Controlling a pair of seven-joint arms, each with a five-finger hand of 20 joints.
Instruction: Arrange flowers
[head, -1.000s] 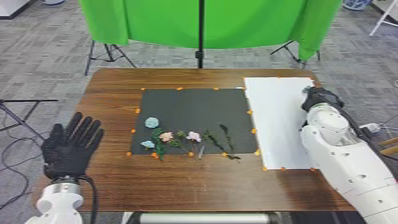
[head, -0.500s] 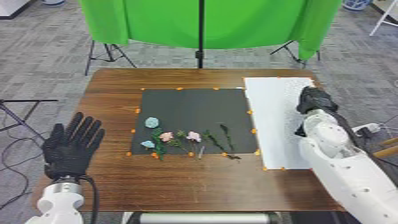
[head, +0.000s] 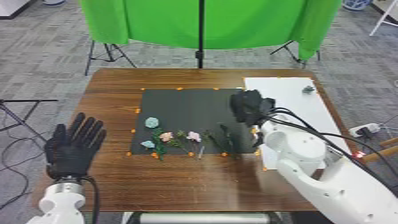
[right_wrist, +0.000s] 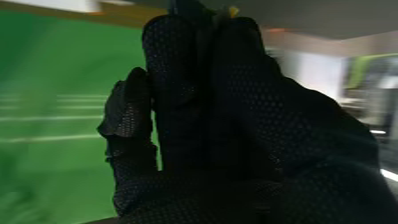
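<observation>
Flowers (head: 152, 122) lie toward the near edge of the dark mat (head: 187, 105), pink blooms (head: 194, 135) among them, as my right hand (head: 252, 105) swings in from the white sheet (head: 284, 97) on the brown table (head: 178, 190). A small green cluster (head: 308, 89) sits by itself near the sheet's far right corner, uncovered now that my glove has left it. That looks to be one piece set down, which would make this the return leg for another; with the blooms and the leafy stems (head: 210, 136) on the mat, I judge the arrangement barely begun.

One second earlier, in the head view, my right hand was at that far corner, right by the green cluster; half a second ago it was over the sheet's right side. Now it hangs by the mat's right edge, my forearm slanting across the sheet's near part. In the right wrist view my long fingers stand straight, side by side, clamped on nothing that I can make out; whether the yellow speck (right_wrist: 233, 11) at their tips is held, I cannot tell. My left hand (head: 75, 152) waits at the table's left side, its place unchanged, fingers straight and apart. The mat's blooms have not visibly moved.
</observation>
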